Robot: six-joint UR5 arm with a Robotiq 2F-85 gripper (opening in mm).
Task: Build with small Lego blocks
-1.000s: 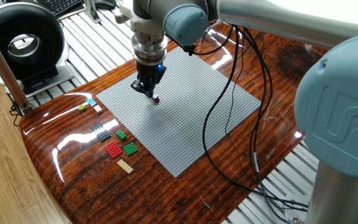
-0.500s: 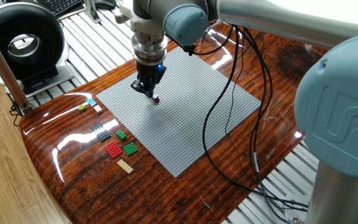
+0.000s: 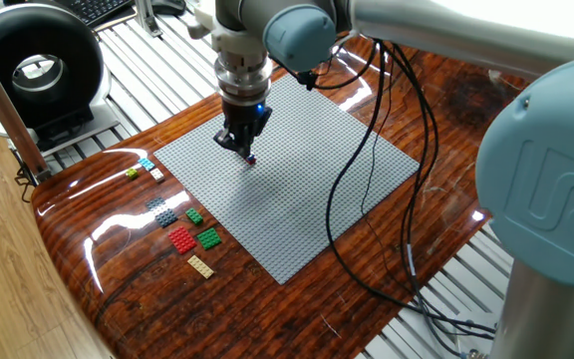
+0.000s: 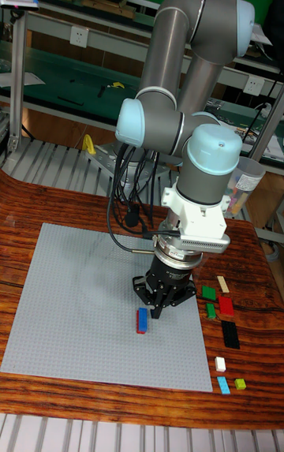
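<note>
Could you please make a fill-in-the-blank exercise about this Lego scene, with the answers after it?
1. The claw hangs above the large ____ baseplate.
2. On the baseplate beside the claw lie a red block and a ____ block, touching lengthwise.
3. The spare blocks lie on the wooden table, ____ the baseplate.
4. The loose block beside the red plate and the green plate, nearest the table's front edge, is ____.

Answers: grey; blue; off; tan
</note>
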